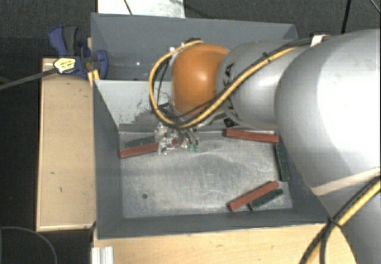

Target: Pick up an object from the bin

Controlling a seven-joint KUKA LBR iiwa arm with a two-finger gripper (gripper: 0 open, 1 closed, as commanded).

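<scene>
A red-brown bar (pixel 138 150) lies by the left wall of the bin (pixel 107 156), its right end just beside the gripper (pixel 174 143). Whether the gripper is open or closed, I cannot tell. A second bar (pixel 252 195) lies near the front right corner.

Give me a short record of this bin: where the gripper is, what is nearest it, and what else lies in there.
bin: grey metal bin
gripper: gripper low at the far left of the floor
nearest thing: left red-brown bar, lying flat, its right end at the gripper
grasp: cannot tell
far right: back red-brown bar
right wall: dark strip
front right: front red-brown bar with a dark bar alongside
</scene>
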